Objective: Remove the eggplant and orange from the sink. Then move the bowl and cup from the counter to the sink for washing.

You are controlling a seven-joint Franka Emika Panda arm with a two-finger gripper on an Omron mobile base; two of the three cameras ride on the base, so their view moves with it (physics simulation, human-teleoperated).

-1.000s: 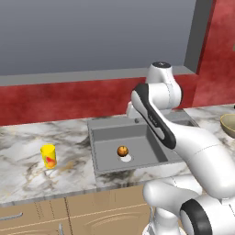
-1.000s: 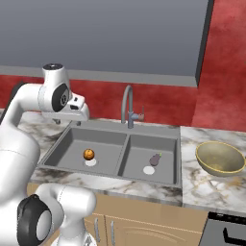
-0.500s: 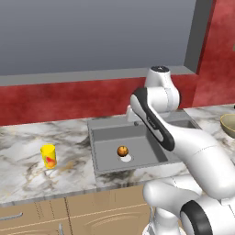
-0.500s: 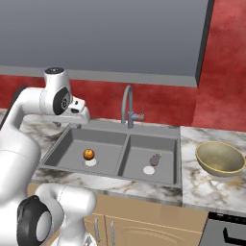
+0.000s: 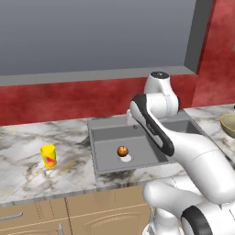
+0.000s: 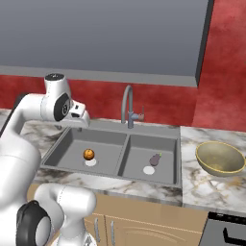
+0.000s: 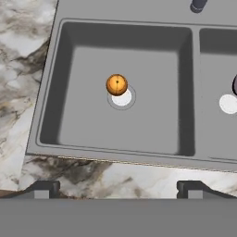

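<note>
Your jaws stand wide with nothing between them, the gripper [image 7: 118, 190] hanging above the sink [image 7: 125, 155]. The orange [image 7: 116, 84] sits in the left basin, touching its white drain, and the eggplant [image 6: 155, 159] lies beside the right basin's drain. On the table, the cup [image 5: 48, 155] stands left of the sink and the bowl [image 6: 220, 158] right.

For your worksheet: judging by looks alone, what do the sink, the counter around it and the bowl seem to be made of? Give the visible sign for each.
Sink: matte grey, probably brushed metal or composite; its even, dull surface shows no glare.
Counter: polished marble or a marble-look stone, white with grey-brown veins.
Bowl: likely glazed ceramic, with a tan-yellow rim and a speckled beige inside.
All are rendered, so these are guesses.
</note>
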